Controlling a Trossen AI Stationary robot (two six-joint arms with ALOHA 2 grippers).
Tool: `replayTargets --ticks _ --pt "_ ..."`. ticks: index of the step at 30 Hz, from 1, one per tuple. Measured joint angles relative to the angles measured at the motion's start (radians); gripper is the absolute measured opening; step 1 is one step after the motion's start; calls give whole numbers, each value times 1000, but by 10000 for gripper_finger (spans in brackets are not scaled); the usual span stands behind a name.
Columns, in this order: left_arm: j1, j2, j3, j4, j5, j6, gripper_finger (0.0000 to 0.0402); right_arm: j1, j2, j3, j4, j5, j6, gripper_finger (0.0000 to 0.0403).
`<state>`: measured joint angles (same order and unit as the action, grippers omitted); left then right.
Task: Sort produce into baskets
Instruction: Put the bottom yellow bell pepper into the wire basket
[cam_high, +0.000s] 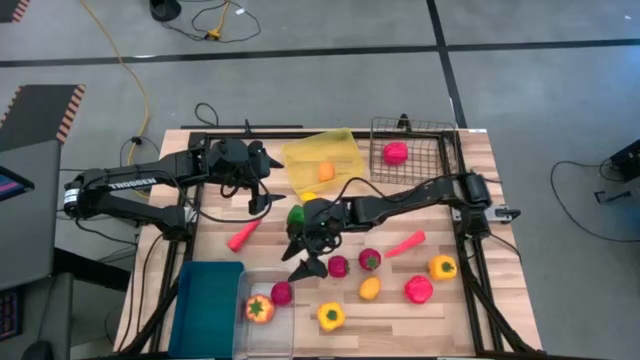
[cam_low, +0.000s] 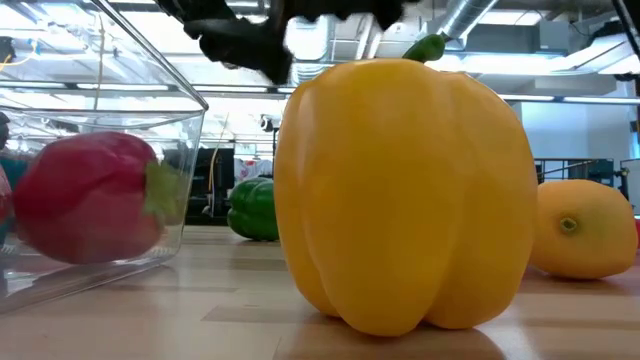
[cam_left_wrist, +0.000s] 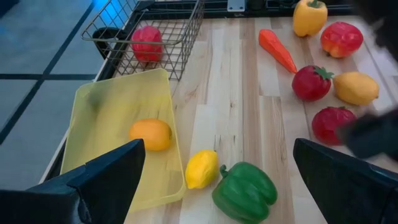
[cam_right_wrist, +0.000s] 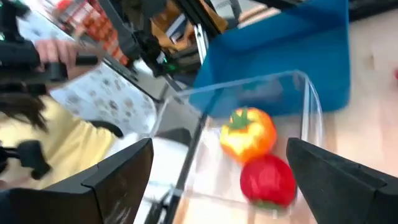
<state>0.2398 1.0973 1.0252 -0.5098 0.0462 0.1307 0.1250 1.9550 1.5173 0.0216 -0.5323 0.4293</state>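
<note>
High view: left gripper hangs over the table's upper middle, just left of the yellow tray, fingers spread wide and empty. Right gripper hangs over the table's middle, near the clear bin, fingers likewise spread wide, nothing between them.

Basket contents:
- Yellow tray: one orange fruit.
- Wire basket: one red pepper.
- Clear bin: one orange-red pepper, with a red piece at its right wall.
- Blue bin: no produce visible.

Loose produce on the table:
- Carrot lies left of the right gripper.
- Green pepper sits just below the tray, beside a small yellow lemon that touches the tray's edge.
- Two tomatoes rest right of the right gripper.
- Second carrot lies farther right.
- Lemon, red pepper and orange-yellow pepper sit in the lower right area.
- Yellow pepper stands near the front edge, upright, filling most of the low view.

Right wrist view: the clear bin holds the orange-red pepper and the red piece touching each other; the blue bin stands directly behind it. A person in a yellow sleeve shows beyond the table.
</note>
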Motion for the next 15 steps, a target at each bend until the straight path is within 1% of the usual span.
replayTargets --ticks 2,6,9,12,15 --pt "0 0 0 0 0 0 399 15 -42 0 -81 50 -33 393" --pt "0 0 0 0 0 -1 399 52 -126 0 -239 185 -92 393" --pt "0 0 0 0 1 -8 399 82 -172 0 -321 262 -92 393" --pt "0 0 0 0 1 -9 399 113 -201 0 -373 285 -82 393" --pt "0 0 0 -1 1 -10 399 149 -206 0 -381 299 -82 393"
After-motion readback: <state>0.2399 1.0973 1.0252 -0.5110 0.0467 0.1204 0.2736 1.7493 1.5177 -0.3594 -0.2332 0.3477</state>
